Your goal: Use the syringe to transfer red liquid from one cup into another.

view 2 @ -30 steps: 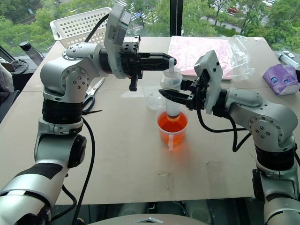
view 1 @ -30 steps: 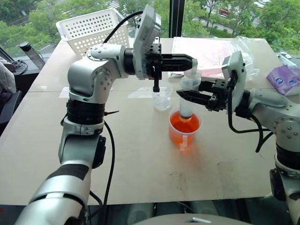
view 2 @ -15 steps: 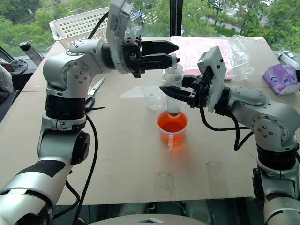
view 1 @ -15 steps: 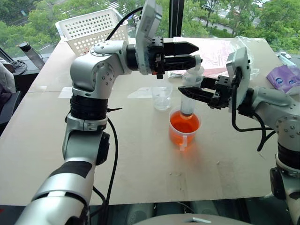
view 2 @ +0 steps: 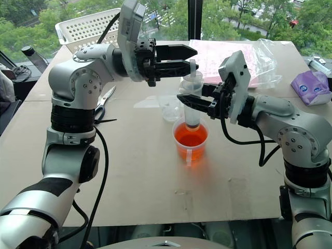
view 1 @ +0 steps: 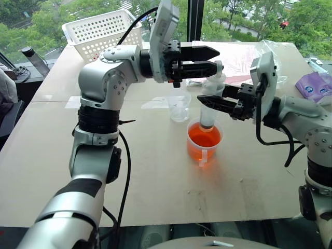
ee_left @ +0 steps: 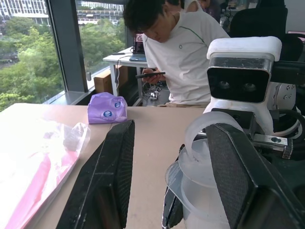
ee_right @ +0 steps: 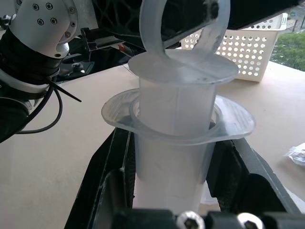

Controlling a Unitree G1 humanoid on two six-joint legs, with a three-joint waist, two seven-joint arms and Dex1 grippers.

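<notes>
Holding the syringe (view 1: pixel 208 111) upright, your right gripper (view 1: pixel 206 102) has its fingers (ee_right: pixel 109 191) clamped tight on the barrel, just under the flange. You can see that plainly in the right wrist view, one finger on each side of the clear barrel.

The syringe tip is down inside the big cup (view 1: pixel 204 141), which sits on the counter (view 1: pixel 155 176) in front of you with red liquid (view 1: pixel 203 139) filling much of it. Whether the tip is under the liquid's surface, I cannot tell.

Your left gripper (view 1: pixel 213 58) reaches in level from the left, up at the plunger's top. Its fingers (ee_left: pixel 107 176) stand partly open, one through the plunger ring (ee_left: pixel 209 131), the other clear outside it. In the left wrist view there is a gap between the far finger and the ring; the near finger is through it, but contact is not clear. So you have nothing held in the left.

The small cup (view 1: pixel 179 108) stands just behind the big one, a little to your left, apart from it, and looks empty.

Further back on the counter: a white basket (view 1: pixel 101 32) at the far left, a pink sheet (view 1: pixel 233 57) under a clear bag (view 1: pixel 275 52) at the far right, a purple pack (view 1: pixel 315 87) near the right edge. Scissors (view 2: pixel 104 101) lie behind your left arm. A person (ee_left: pixel 178 52) sits beyond the counter, looking at a phone.
</notes>
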